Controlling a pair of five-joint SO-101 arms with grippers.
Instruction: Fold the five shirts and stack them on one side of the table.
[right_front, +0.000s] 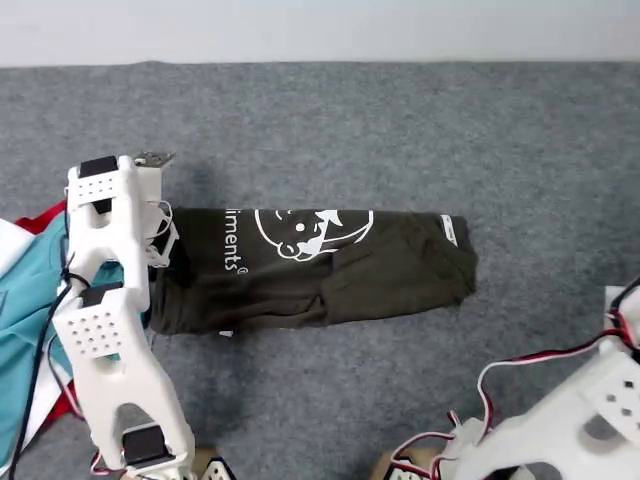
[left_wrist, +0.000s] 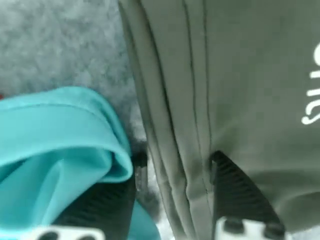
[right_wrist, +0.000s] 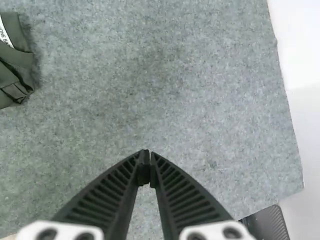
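Observation:
A dark olive shirt (right_front: 320, 270) with a white print lies folded into a long band across the middle of the grey mat. My left gripper (right_front: 163, 248) is down at its left end. In the left wrist view the left gripper (left_wrist: 172, 160) is open, and the olive shirt's (left_wrist: 225, 75) layered hem runs between its black fingers (left_wrist: 235, 190). A teal shirt (left_wrist: 55, 135) bunches against the other finger. My right gripper (right_wrist: 145, 156) is shut and empty above bare mat, and the olive shirt's collar end (right_wrist: 15, 65) lies well away from it. The right arm (right_front: 570, 420) sits at the front right.
A pile of other shirts lies at the table's left edge: teal (right_front: 25, 310), with red (right_front: 52, 214) and white (right_front: 12, 240) showing beside it. The grey mat (right_front: 400, 130) ends at a white table strip (right_wrist: 300, 45) by the right arm.

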